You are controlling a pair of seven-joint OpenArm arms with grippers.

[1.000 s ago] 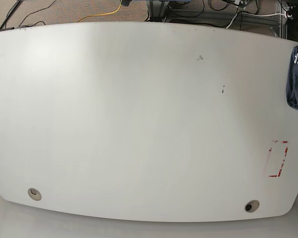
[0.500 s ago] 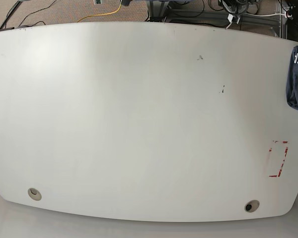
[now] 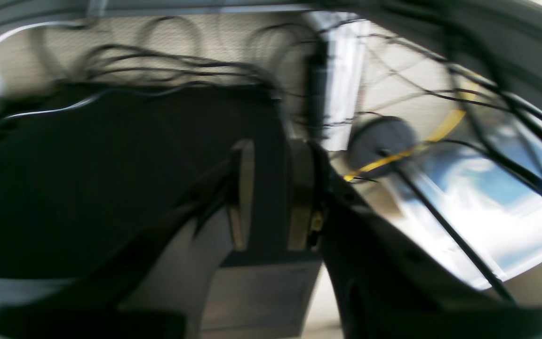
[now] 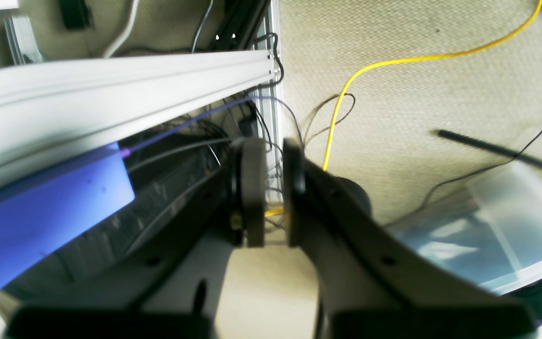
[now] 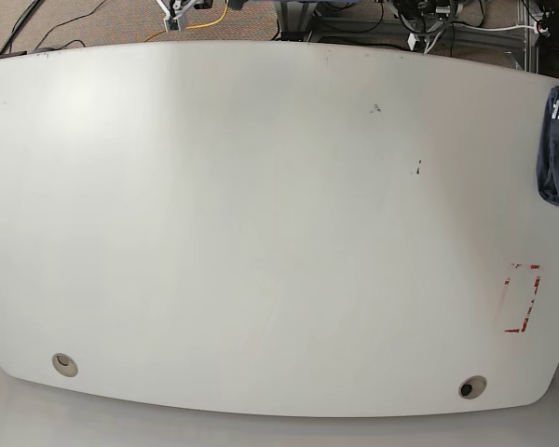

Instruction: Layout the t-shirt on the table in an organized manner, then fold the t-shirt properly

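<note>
While t-shirt (image 5: 558, 149) lies bunched at tabletop (image 5: 261, 233) edge | left hand (image 3: 271, 197) slightly parted, right hand (image 4: 271, 193) nearly together, nothing held | risk: shirt dragged off edge by shallow pinch.

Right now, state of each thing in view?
t-shirt: bunched at the table's far right edge, not laid out, cut off by the frame.
table: bare apart from the shirt.
left gripper: narrow gap, holding nothing.
right gripper: nearly shut, holding nothing.
</note>
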